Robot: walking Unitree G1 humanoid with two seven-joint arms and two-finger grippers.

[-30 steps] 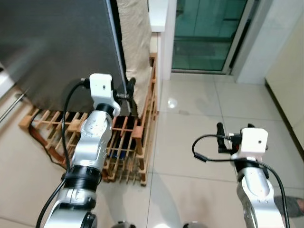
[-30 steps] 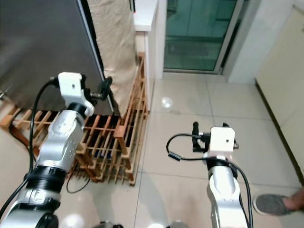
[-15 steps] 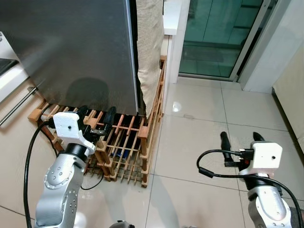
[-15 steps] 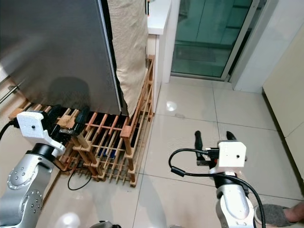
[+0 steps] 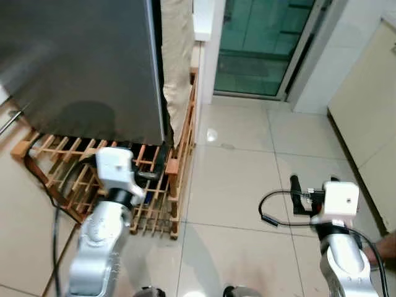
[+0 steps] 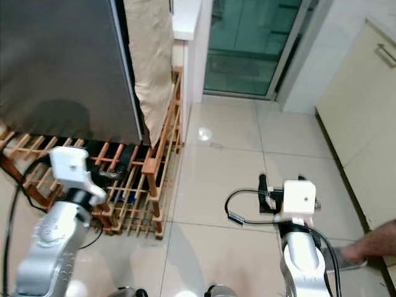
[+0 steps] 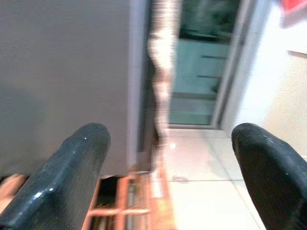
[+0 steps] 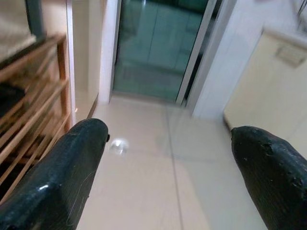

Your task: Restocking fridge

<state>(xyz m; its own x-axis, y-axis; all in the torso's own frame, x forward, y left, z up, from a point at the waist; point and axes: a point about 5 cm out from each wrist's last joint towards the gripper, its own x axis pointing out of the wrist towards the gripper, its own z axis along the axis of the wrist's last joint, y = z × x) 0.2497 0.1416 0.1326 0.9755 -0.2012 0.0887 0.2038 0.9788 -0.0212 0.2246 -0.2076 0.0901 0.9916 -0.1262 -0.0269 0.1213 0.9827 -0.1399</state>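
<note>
So the fridge (image 5: 80, 68) is that big dark grey slab standing on a wooden slat rack (image 5: 93, 185), and everything else is easiest placed off it: a beige cloth (image 5: 176, 55) hangs just beside its right edge, and the glass sliding door (image 5: 260, 43) is further off past that. The fridge door looks closed, and no handle is visible on the face; a metal bar (image 5: 9, 120) pokes in at its left, but it's unclear what that belongs to. Best guess is the door will be heavy and stiff with a magnetic seal, and that smooth face looks slippery, so the place to grab is the vertical right edge next to the cloth rather than the flat panel. The robot's left gripper (image 5: 162, 162) is down low in front of the fridge's bottom right corner, over the rack, arm bent and forearm pointing up at it, fingers (image 7: 72, 177) spread wide with nothing between them. The right gripper (image 6: 279, 185) sits well away from the fridge over bare floor tiles (image 5: 235, 185), held out level, fingers (image 8: 62, 172) also spread and empty. No groceries to be seen, so restocking hasn't really started
</note>
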